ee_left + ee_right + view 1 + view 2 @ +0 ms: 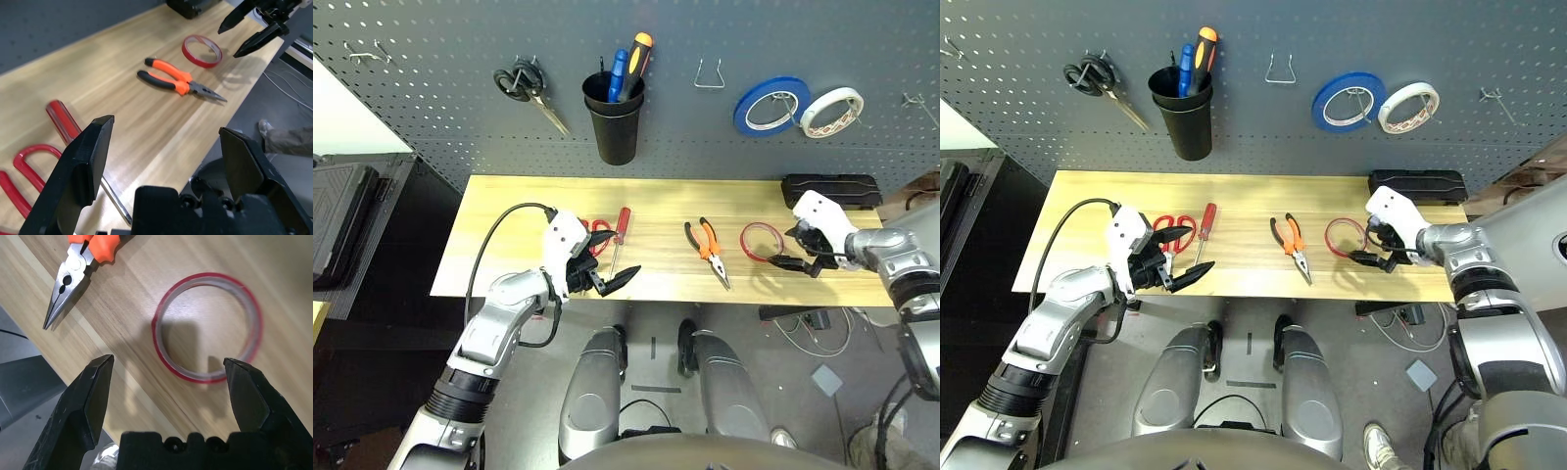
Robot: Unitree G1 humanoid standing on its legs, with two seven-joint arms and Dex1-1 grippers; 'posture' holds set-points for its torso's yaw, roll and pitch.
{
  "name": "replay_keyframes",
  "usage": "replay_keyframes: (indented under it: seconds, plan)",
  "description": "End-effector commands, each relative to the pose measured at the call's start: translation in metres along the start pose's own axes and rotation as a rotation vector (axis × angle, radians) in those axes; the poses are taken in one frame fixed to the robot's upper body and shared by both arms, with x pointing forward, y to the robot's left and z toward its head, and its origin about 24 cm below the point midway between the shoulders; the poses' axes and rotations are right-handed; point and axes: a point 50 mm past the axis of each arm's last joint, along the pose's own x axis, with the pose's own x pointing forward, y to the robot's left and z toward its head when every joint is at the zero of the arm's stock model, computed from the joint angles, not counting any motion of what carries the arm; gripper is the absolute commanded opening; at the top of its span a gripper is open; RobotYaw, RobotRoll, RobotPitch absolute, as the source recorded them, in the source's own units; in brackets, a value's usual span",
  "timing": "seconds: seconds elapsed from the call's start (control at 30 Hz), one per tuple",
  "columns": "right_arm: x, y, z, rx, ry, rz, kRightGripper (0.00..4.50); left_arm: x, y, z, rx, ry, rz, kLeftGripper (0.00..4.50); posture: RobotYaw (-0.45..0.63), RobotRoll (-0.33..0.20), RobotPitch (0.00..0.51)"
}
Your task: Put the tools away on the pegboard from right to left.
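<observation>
**Both grippers spread wide, nothing held**

The left arm comes in low from the near side, its silver forearm bent at the elbow and a black cable looping over it. The left gripper [607, 282] points forward and toward the middle, jaws wide apart and empty. The right arm reaches in from the far right, wrist bent inward. The right gripper [795, 261] tilts downward, apparently just above the desk [509, 225], jaws spread wide and holding nothing.

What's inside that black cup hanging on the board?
The black cup holds two tools standing upright: one with a blue handle, one with an orange-and-black handle. Only the handles stick out; their lower ends, and anything else deeper in, are hidden by the cup's wall.
</observation>
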Motion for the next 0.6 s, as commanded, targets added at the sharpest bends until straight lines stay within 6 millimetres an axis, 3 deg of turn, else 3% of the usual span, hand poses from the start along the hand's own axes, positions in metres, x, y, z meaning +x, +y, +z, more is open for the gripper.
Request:
replay_keyframes:
  seconds: [0.03,0.1,0.2,0.53,0.6]
  plan:
    - [0.009,0.006,-0.009,0.002,0.082,-0.003,4.50,-0.004,-0.007,-0.003,-0.004,0.031,-0.003,4.46,0.23,0.000,0.333]
    - [0.014,0.008,-0.009,-0.003,0.106,-0.011,4.50,-0.005,-0.008,-0.003,-0.007,0.035,0.003,4.46,0.24,0.000,0.335]
    - [0.018,0.010,-0.010,0.012,0.140,-0.041,3.91,-0.007,-0.009,-0.003,-0.011,0.038,0.013,4.50,0.26,0.000,0.338]
    - [0.019,0.008,-0.013,0.012,0.129,-0.113,0.16,-0.008,-0.008,-0.003,-0.017,0.038,0.033,4.50,0.26,0.000,0.330]
    - [0.016,0.005,-0.014,0.019,0.106,-0.143,0.04,-0.008,-0.007,-0.003,-0.015,0.036,0.033,4.50,0.26,0.000,0.328]
